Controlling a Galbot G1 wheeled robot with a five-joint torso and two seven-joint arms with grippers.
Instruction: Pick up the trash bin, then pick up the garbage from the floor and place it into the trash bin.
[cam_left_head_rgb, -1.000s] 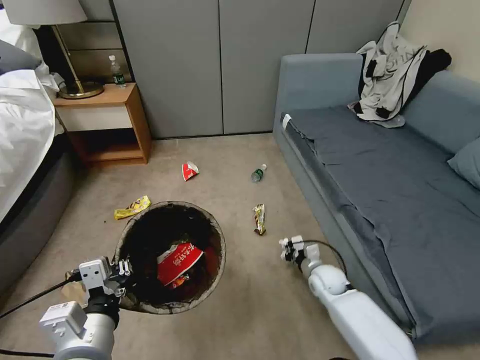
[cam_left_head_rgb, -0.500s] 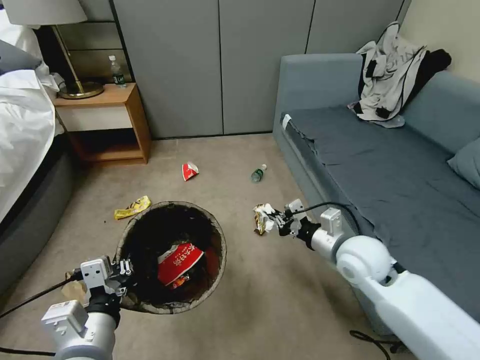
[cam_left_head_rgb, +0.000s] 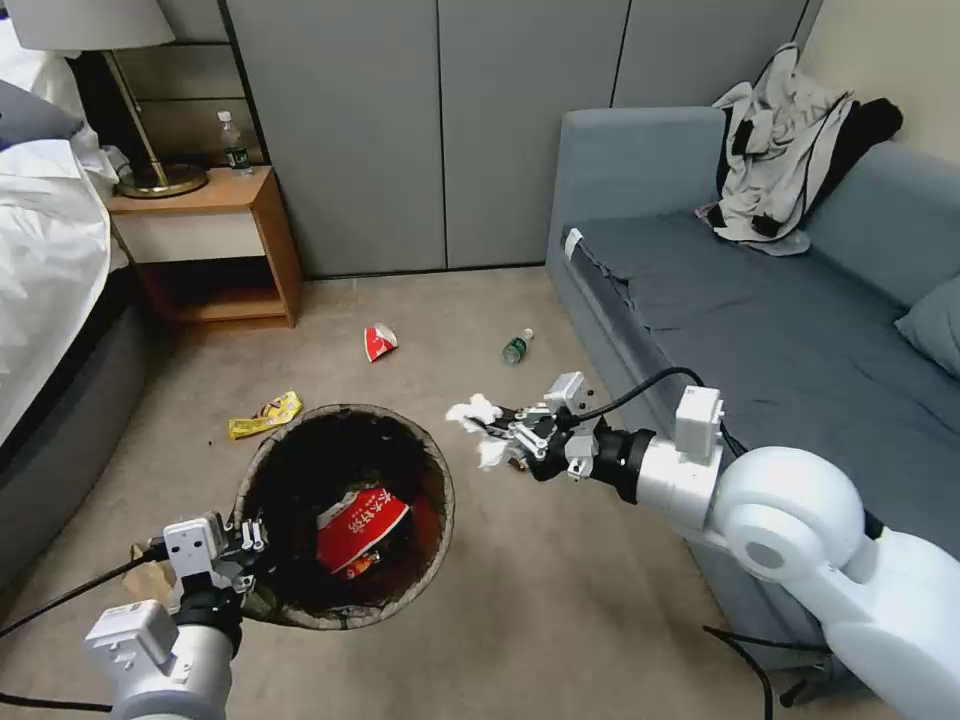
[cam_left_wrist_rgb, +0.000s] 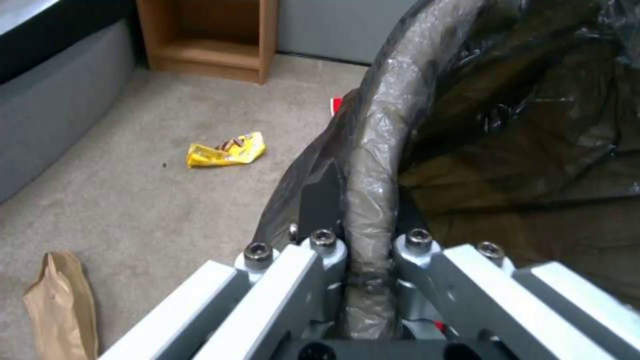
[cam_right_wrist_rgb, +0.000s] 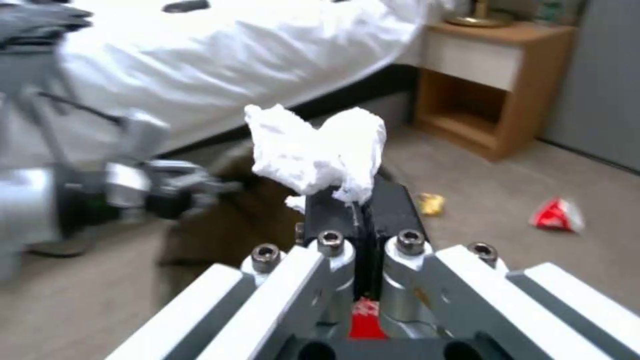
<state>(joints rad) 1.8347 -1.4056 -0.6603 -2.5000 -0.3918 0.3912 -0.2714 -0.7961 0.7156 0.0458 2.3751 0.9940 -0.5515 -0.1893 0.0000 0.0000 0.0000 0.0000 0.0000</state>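
Carpeted bedroom floor (cam_left_head_rgb: 520, 600) lies between a bed (cam_left_head_rgb: 40, 260) and a grey sofa (cam_left_head_rgb: 780, 330). Trash bin (cam_left_head_rgb: 345, 610), its near side cut off behind the left gripper (cam_left_head_rgb: 250, 545) clenched on its bagged rim, holds a red-and-white carton (cam_left_head_rgb: 362, 528). Right gripper (cam_left_head_rgb: 497, 432), just beside the bin's rim, pinches a white tissue (cam_right_wrist_rgb: 320, 150) that partly hides a wrapper (cam_left_head_rgb: 517, 463) below it.

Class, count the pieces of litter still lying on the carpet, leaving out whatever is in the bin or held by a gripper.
5: yellow wrapper left of the bin, red carton and bottle farther back, paper bag near the left gripper. Another wrapper is partly hidden behind the right gripper.
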